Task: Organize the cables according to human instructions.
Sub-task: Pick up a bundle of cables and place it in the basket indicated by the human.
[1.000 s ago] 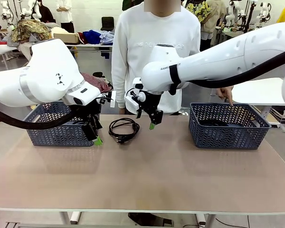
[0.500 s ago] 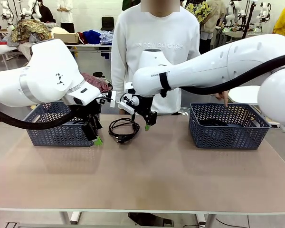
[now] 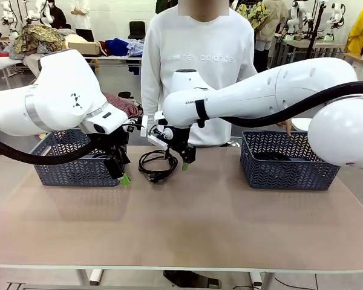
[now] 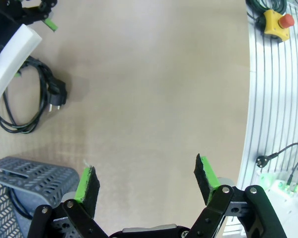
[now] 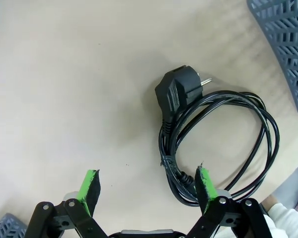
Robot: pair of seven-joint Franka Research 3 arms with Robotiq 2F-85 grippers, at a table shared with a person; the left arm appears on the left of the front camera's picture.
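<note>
One coiled black cable (image 3: 156,164) lies on the table between two baskets, close to the far edge. My right gripper (image 3: 180,162) hangs open just right of it and a little above. In the right wrist view the coil (image 5: 228,144) and its plug (image 5: 181,89) lie ahead of the open gripper (image 5: 148,183), with the right fingertip (image 5: 204,181) over the coil's near loop. My left gripper (image 3: 122,175) stands open beside the left basket, holding nothing. Its wrist view (image 4: 146,178) shows the same cable (image 4: 27,106) farther off.
A dark blue basket (image 3: 72,163) stands at the left and another (image 3: 290,160) at the right, each with something dark inside. A person stands at the far side, one hand (image 3: 285,125) at the right basket's far rim. The near half of the table is bare.
My right arm has moved slightly left and lower, bringing its open gripper a little closer to the coiled cable. The left arm and the cable have not moved.
</note>
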